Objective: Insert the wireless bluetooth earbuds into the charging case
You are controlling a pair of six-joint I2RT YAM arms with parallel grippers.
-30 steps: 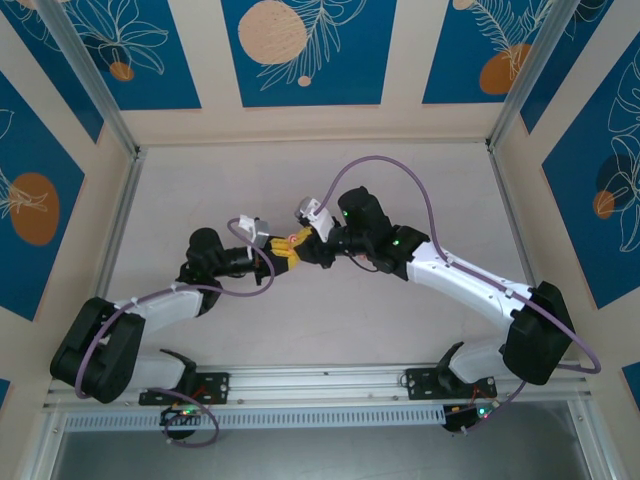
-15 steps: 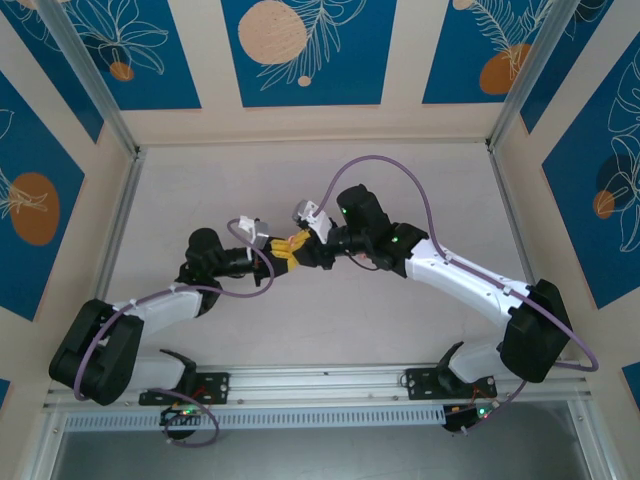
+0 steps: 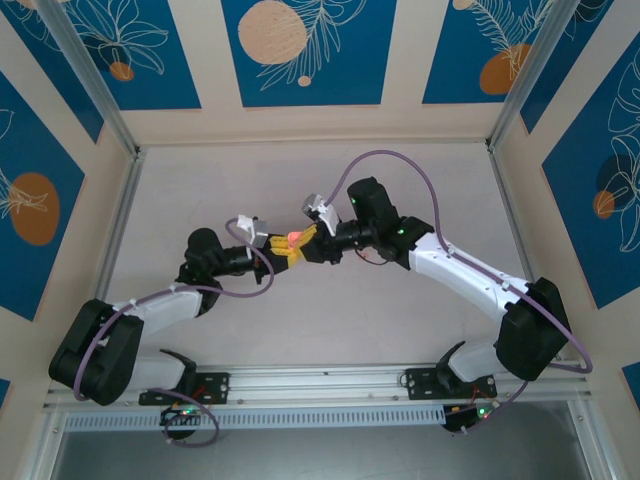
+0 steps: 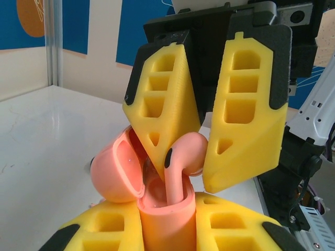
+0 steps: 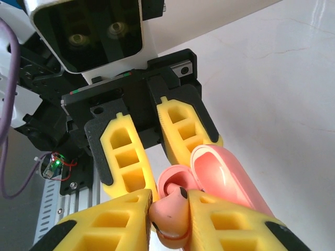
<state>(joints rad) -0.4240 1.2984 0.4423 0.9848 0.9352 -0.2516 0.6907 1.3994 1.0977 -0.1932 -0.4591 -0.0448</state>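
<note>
Slightly turned the right wrist; right pincer (image 4: 188,178) pinched an earbud (image 4: 180,157) half-inserted in the charging case (image 4: 163,230) (lid (image 4: 112,172) open), clenched by left pincer (image 4: 165,219); it needed seating next.

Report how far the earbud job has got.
Done: the case is open, lid tipped back, gripped by the left fingers. In hand: one earbud stands stem-down in the case, head between the right fingers, apparently not fully seated. Left: push it home and release. Whether a second one is in, I cannot tell.
</note>
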